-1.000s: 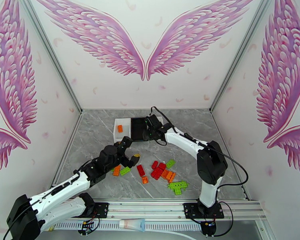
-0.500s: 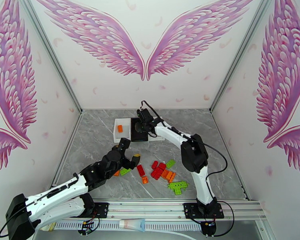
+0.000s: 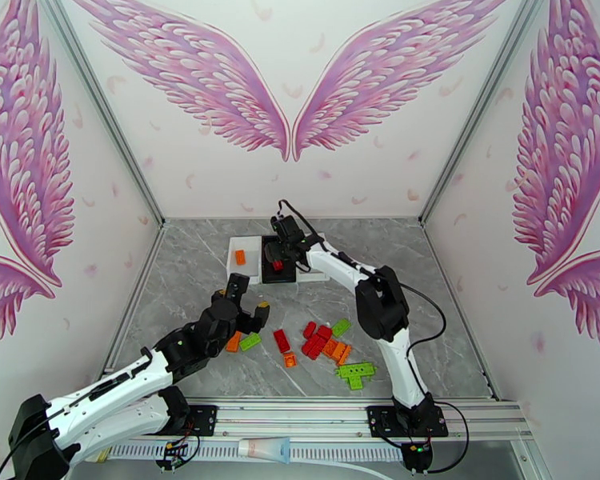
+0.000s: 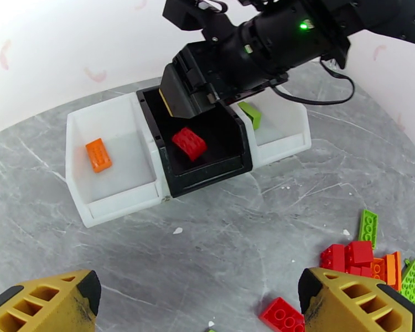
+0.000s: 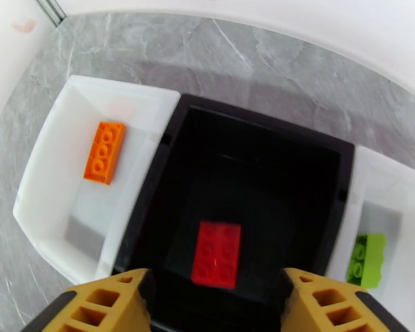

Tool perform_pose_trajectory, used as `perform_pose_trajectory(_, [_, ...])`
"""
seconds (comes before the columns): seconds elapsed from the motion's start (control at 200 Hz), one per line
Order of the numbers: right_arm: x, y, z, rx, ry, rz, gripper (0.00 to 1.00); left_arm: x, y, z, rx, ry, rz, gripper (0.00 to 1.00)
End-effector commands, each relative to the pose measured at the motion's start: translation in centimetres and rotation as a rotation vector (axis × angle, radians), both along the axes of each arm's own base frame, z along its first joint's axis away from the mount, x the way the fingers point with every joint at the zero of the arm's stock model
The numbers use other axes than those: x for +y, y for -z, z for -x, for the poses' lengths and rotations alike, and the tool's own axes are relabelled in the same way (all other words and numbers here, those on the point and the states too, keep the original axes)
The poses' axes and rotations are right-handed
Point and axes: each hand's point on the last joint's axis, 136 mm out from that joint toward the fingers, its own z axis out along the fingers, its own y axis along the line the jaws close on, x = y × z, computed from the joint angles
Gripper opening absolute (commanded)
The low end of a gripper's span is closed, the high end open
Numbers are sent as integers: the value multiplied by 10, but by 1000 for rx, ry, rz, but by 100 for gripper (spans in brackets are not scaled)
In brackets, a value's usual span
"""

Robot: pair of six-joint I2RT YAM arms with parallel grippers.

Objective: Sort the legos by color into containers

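Observation:
The containers are three joined trays: a white left tray (image 5: 58, 217) holding one orange brick (image 5: 104, 152), a black middle tray (image 5: 263, 178) holding one red brick (image 5: 217, 253), and a white right tray (image 5: 384, 217) holding one lime green brick (image 5: 367, 260). My right gripper (image 5: 218, 305) hangs open just above the black tray, with the red brick lying free below it. My left gripper (image 3: 250, 302) is open and holds nothing, hovering over the table near an orange brick (image 3: 234, 342) and a green brick (image 3: 250, 341). The loose legos (image 3: 324, 342) lie in a pile to its right.
A lime green plate cluster (image 3: 355, 374) lies at the near right of the pile. A single red brick (image 4: 283, 315) sits close to my left fingertips (image 4: 357, 300). The right arm stretches over the table's middle towards the trays. Walls close the table on three sides.
My right gripper swung left over the black tray and let go of a red brick, which now lies inside it. My left gripper drew back a little towards the left.

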Motion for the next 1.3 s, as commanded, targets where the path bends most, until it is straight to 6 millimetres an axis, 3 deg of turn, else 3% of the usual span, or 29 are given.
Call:
perform_pose_trajectory(0.0, [-24,-46,21,-57,31,-51,77,-16,-22,1,-53,92,48,99])
perform_pose_trajectory(0.31, [-129,-50,97,16,257,-50,82,-55,-39,6,-117,346,-60,99])
perform_pose_trajectory(0.485, [-174,-32,132,62,364,6,83,-75,-44,14,-145,485,-94,99])
perform_pose_trajectory(0.635, [-196,-7,163,166,480,10,84,-88,-45,25,-109,585,-95,99])
perform_pose_trajectory(0.965, [-209,45,208,403,708,-46,84,-93,-28,50,-104,691,-95,99])
perform_pose_trajectory(1.115, [-204,60,206,457,743,-47,85,-93,-8,53,-121,725,-127,99])
perform_pose_trajectory(1.294, [-194,78,194,508,722,-16,84,-99,-6,50,-128,745,-147,99])
